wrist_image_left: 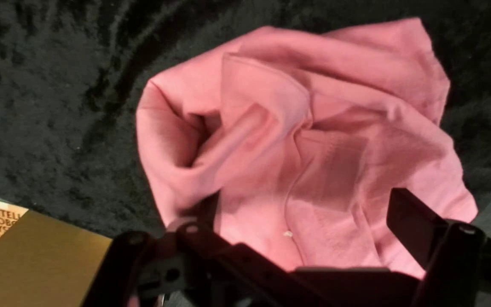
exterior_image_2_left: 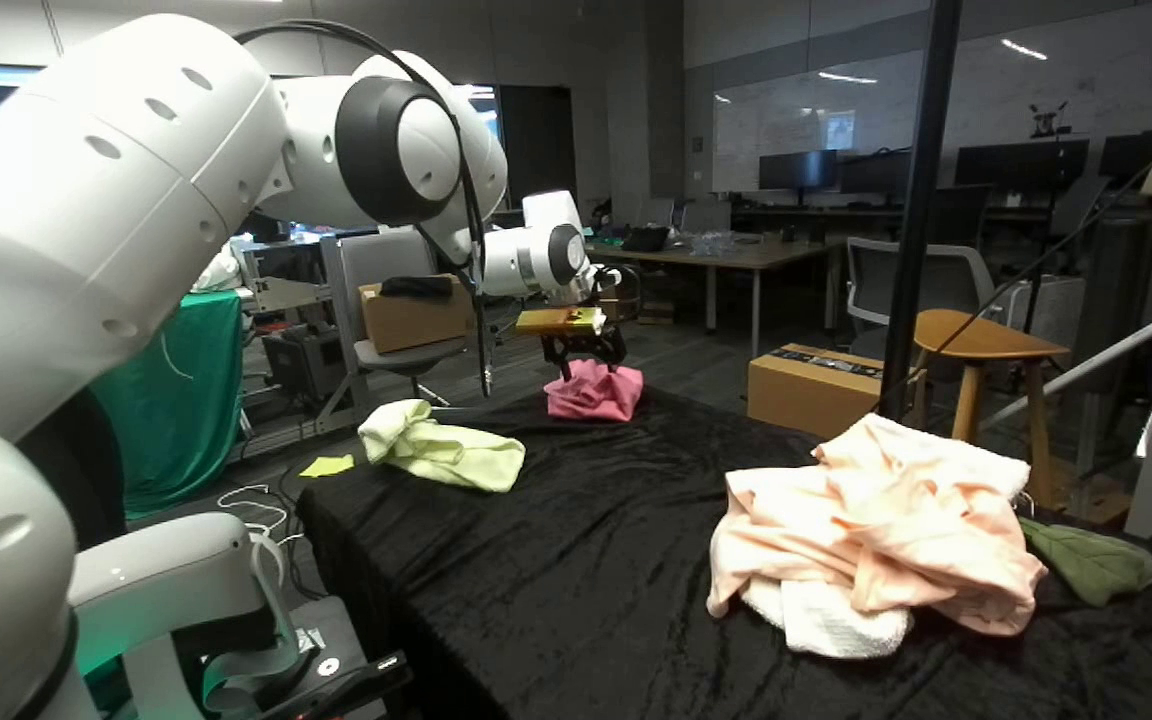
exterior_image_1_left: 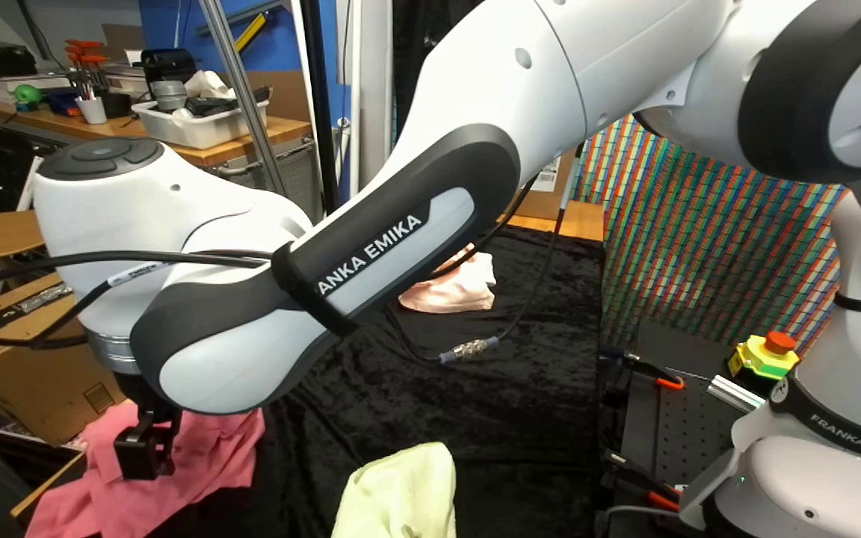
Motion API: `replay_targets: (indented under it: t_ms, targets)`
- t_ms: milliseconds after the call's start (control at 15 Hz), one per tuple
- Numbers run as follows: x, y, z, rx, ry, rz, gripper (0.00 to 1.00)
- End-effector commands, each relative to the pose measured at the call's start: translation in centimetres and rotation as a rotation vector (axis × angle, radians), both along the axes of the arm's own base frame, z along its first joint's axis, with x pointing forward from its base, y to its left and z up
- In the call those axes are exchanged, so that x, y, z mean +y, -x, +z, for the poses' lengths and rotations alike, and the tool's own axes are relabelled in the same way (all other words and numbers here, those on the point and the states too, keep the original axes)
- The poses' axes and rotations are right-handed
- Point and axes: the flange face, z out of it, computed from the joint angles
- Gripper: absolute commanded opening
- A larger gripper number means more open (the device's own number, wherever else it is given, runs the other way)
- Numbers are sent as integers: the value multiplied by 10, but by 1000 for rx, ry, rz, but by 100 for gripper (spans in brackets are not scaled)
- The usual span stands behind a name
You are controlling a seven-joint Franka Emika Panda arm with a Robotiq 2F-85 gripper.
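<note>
A crumpled pink cloth (wrist_image_left: 271, 89) lies in folds on the black table cover, seen in the wrist view and both exterior views. Over it my gripper (wrist_image_left: 305, 202) stands open, its dark fingers wide apart with the pink fabric visible beyond them. In an exterior view the gripper (exterior_image_2_left: 588, 364) is right above the pink cloth (exterior_image_2_left: 594, 394); whether the fingertips touch it I cannot tell. Nearby lies a pale yellow-green cloth (exterior_image_2_left: 446, 452). Farther off is a peach cloth heap (exterior_image_2_left: 876, 520), with a white towel (exterior_image_2_left: 846, 622) poking out beneath.
A black velvety cover (exterior_image_2_left: 586, 570) drapes the table. A green cloth (exterior_image_2_left: 1091, 562) sits beside the peach heap. Past the table stand a cardboard box (exterior_image_2_left: 816, 388) and a wooden stool (exterior_image_2_left: 986, 338). A black pole (exterior_image_2_left: 921, 200) rises at the table's edge. A cable (exterior_image_1_left: 542, 284) hangs below the arm.
</note>
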Motion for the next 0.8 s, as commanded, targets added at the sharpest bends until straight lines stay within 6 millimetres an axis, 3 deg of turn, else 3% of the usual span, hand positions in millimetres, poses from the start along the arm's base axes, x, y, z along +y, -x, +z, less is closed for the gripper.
replay_targets:
  t_ms: [0, 333, 733]
  targets:
    - [5, -12, 15, -97, 51, -25, 100]
    - [2, -19, 27, -178, 113, -36, 100]
    - [-11, -25, 20, -170, 141, -72, 100]
